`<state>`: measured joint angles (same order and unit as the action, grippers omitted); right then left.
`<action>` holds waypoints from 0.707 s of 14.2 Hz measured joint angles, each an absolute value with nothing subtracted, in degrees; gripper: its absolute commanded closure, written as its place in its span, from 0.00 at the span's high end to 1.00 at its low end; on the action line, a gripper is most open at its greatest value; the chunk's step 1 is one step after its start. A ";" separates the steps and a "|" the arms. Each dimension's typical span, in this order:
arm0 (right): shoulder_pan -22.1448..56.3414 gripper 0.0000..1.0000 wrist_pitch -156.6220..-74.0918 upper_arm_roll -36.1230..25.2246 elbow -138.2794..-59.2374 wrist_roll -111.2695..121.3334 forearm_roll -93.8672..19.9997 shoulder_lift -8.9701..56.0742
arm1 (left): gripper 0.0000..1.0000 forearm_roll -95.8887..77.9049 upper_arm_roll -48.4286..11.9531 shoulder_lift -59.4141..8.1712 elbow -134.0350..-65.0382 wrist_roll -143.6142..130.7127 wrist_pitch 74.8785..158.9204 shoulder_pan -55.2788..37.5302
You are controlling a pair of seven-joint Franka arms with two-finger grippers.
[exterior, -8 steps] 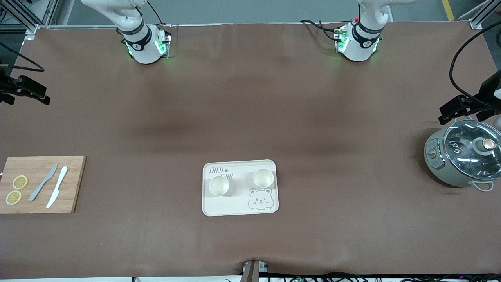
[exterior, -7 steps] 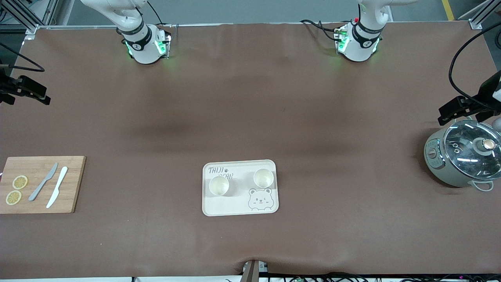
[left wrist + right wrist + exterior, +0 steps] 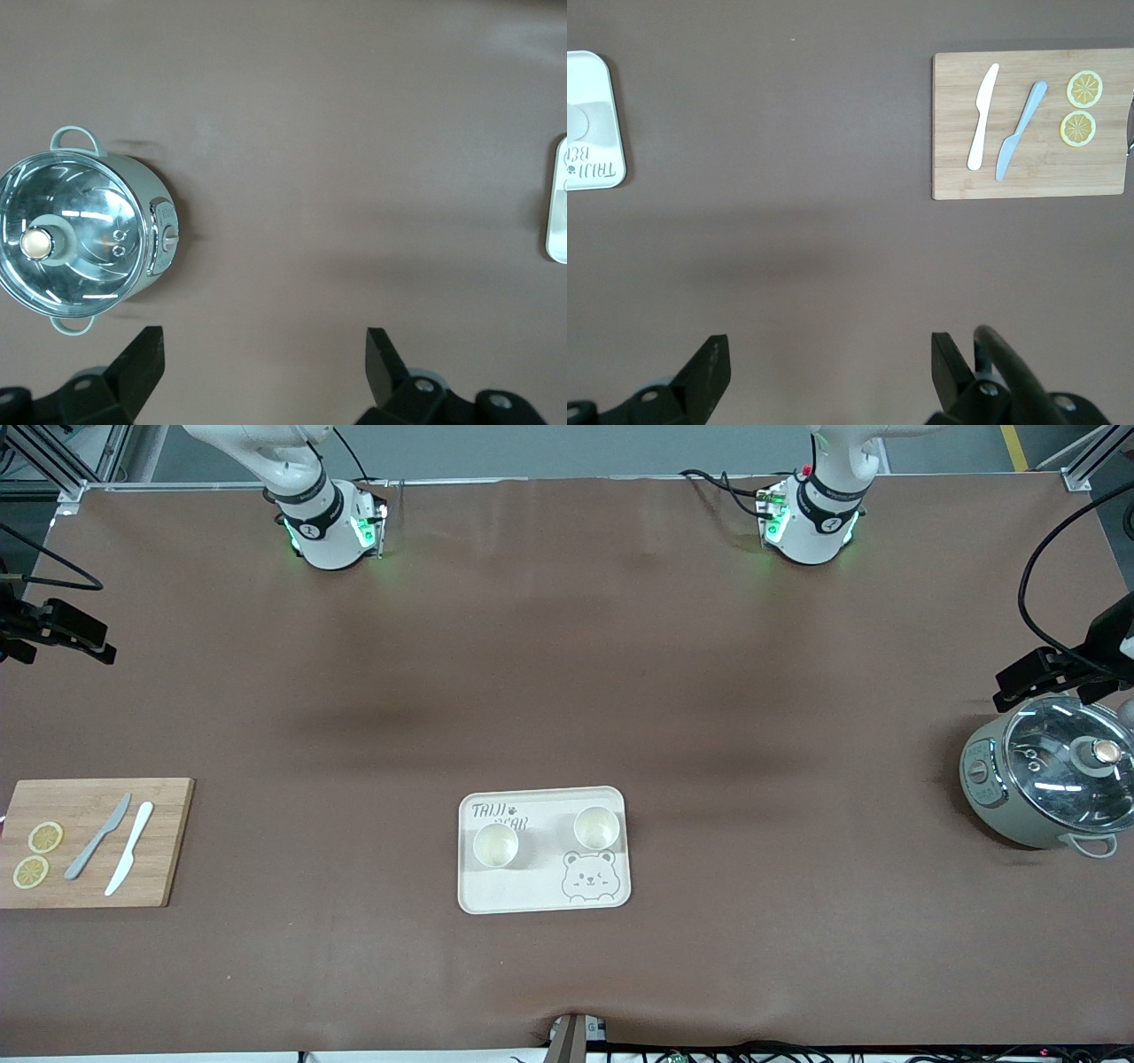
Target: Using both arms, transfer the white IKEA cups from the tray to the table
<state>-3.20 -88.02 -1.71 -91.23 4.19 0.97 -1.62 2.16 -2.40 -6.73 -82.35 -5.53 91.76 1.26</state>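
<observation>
Two white IKEA cups stand upright on a cream bear-printed tray (image 3: 540, 895), one (image 3: 495, 844) toward the right arm's end and one (image 3: 596, 826) toward the left arm's end. The tray's edge also shows in the left wrist view (image 3: 558, 212) and the right wrist view (image 3: 589, 124). My left gripper (image 3: 264, 341) is open and empty, hanging over bare table beside the pot (image 3: 1050, 784). In the front view this left gripper (image 3: 1036, 676) shows at the table's edge. My right gripper (image 3: 830, 345) is open and empty over bare table, seen in the front view (image 3: 66, 638) at the right arm's end.
A wooden cutting board (image 3: 164, 841) with two knives and two lemon slices lies at the right arm's end. A grey-green pot with a glass lid (image 3: 75, 235) stands at the left arm's end. Brown table surface lies between the tray and both grippers.
The left gripper has stayed beside the pot. The cups and tray have not moved.
</observation>
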 measured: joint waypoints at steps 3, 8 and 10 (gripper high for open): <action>-3.20 1.00 -88.02 -1.71 -91.23 4.19 0.97 -1.61 | 1.00 0.99 -2.41 -8.25 -82.37 -5.51 91.72 1.34; -3.18 1.00 -88.05 -1.52 -91.22 4.17 -1.89 -1.59 | 1.00 -0.02 -2.94 -11.88 -82.43 -5.51 91.78 0.98; -3.09 1.00 -88.30 -1.25 -91.22 3.87 -4.41 -1.50 | 1.00 -0.06 -3.14 -13.52 -82.43 -5.51 92.45 0.45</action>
